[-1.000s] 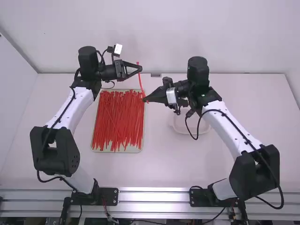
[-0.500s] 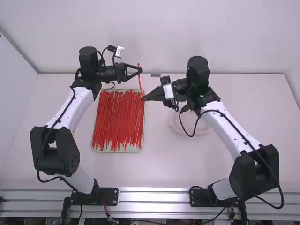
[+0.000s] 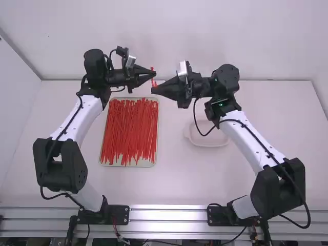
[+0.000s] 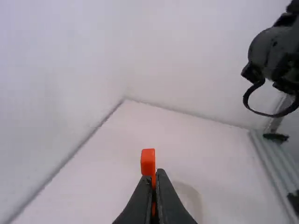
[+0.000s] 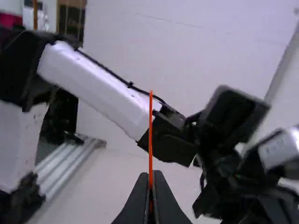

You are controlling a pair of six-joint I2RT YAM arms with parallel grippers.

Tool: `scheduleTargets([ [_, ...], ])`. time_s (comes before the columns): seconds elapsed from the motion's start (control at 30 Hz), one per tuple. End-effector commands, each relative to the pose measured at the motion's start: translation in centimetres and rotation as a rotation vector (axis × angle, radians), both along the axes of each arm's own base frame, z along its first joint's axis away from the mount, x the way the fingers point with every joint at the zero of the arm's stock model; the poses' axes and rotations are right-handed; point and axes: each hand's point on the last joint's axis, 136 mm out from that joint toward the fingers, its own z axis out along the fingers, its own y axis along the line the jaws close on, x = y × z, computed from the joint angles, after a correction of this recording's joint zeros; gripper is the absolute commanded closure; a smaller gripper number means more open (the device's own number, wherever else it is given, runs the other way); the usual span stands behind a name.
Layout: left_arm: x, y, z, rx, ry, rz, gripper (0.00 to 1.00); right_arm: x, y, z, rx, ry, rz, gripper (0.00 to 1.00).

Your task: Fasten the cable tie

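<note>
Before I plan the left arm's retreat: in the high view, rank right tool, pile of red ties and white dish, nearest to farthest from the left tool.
1. Right tool: just right of the left tool, both shut on the cable tie.
2. Pile of red ties: on the table below, left side.
3. White dish: farthest, right side.

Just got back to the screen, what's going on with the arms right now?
The left gripper pinches the head of one red tie; the right gripper is shut on its strap. Together they hold it in the air over the far end of the tray of spare ties. No closed loop shows yet.
</note>
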Motion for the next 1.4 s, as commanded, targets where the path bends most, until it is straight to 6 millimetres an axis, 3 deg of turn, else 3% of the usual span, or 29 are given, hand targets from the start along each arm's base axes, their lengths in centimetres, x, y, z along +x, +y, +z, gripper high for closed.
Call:
scheduleTargets([
  [0.0,-0.2,-0.2,0.3,0.028,-0.150,-0.014,0.98,1.1,-0.1,-0.7,-0.032,0.221,-0.024,1.00],
  [0.2,-0.6,0.3,1.4,0.024,-0.242,-0.036,0.98,1.7,0.1,-3.6,-0.105,0.305,-0.043,1.00],
  [0.43,-4.6,-0.4,1.6,0.038,-0.496,-0.264,0.98,2.0,0.2,-6.1,-0.168,0.389,-0.074,1.00],
  [0.8,-4.6,-0.4,1.5,0.060,-0.688,-0.265,0.98,2.4,1.6,-6.6,-0.187,0.525,-0.129,1.00],
  [1.37,-5.3,-1.1,3.7,0.075,-0.905,-0.266,0.98,3.6,0.9,-6.5,-0.174,0.555,-0.176,1.00],
])
